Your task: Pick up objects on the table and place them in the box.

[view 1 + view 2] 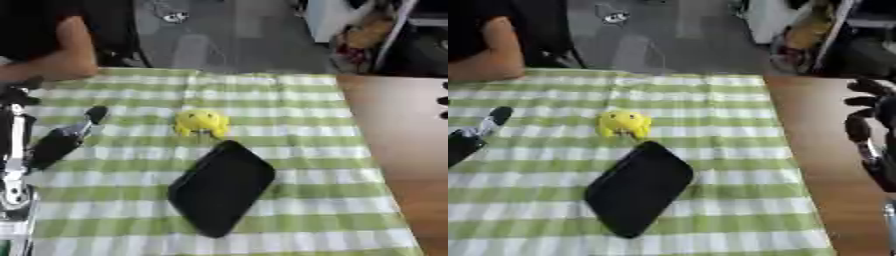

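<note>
A yellow plush toy [202, 122] lies near the middle of the green-and-white checked tablecloth [306, 115]. Just in front of it sits a black, shallow box [220, 187] with rounded corners, turned at an angle, with nothing inside. My left hand [58, 141] hovers over the cloth at the left, open, its fingers stretched toward the toy and about a hand's length short of it. At the right edge my right hand [868, 122] hangs over the bare wood beside the cloth, fingers relaxed and holding nothing.
The cloth ends at the right, where a strip of brown wooden tabletop [402, 130] shows. Beyond the far edge lie a grey floor and cluttered shelving [367, 30].
</note>
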Tool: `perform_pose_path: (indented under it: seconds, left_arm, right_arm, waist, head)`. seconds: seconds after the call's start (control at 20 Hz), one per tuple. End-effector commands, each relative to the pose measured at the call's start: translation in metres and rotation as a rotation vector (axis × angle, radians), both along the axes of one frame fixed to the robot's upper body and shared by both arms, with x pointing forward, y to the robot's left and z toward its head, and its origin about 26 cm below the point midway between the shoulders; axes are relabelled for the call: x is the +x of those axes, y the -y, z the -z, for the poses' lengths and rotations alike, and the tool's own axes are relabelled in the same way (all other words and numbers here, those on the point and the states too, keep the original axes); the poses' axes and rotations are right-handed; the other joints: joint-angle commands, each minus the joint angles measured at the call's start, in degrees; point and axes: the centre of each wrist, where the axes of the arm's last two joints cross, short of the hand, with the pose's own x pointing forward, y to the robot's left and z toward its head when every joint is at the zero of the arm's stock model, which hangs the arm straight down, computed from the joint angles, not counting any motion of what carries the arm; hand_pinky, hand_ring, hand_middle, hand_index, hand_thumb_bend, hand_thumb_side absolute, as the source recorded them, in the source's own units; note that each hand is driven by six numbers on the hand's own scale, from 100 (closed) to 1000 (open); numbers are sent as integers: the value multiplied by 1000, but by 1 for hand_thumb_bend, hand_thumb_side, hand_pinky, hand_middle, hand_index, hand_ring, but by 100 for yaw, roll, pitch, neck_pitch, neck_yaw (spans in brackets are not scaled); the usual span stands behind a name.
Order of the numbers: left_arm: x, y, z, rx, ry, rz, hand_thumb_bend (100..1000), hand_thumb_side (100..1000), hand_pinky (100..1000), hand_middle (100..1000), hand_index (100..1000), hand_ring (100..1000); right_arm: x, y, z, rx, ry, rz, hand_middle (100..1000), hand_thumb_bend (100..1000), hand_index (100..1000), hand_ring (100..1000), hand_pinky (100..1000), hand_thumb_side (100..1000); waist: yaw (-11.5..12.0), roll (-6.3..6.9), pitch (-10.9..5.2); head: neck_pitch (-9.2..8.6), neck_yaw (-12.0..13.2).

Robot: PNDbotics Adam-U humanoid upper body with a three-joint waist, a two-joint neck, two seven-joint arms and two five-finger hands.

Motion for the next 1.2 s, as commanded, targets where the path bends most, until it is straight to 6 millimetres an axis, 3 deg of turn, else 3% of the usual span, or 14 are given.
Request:
perform_pose_path:
  seconds: [0.05, 0.8, 1.2]
  left_arm:
    - [-1, 0, -11, 29, 29, 7, 893, 782, 564, 801, 898, 686]
    - [3, 0, -15, 70, -5, 40, 918, 773, 569, 790, 889, 687]
    - [29, -13, -81, 480, -251, 329, 898, 746, 604, 812, 868, 725]
  right_arm:
    - [0, 5, -12, -22, 31, 8, 782, 634, 911, 706, 593, 1000]
    - [0, 6, -9, -22, 21, 13, 782, 637, 911, 706, 594, 1000]
    - [-1, 7, -5, -43, 1, 8, 781, 636, 911, 706, 593, 1000]
  waist:
    - [2, 21, -73]
    - [-41, 7, -109]
    - [-96, 109, -243]
  head:
    - [3, 51]
    - [37, -40]
    - [160, -64]
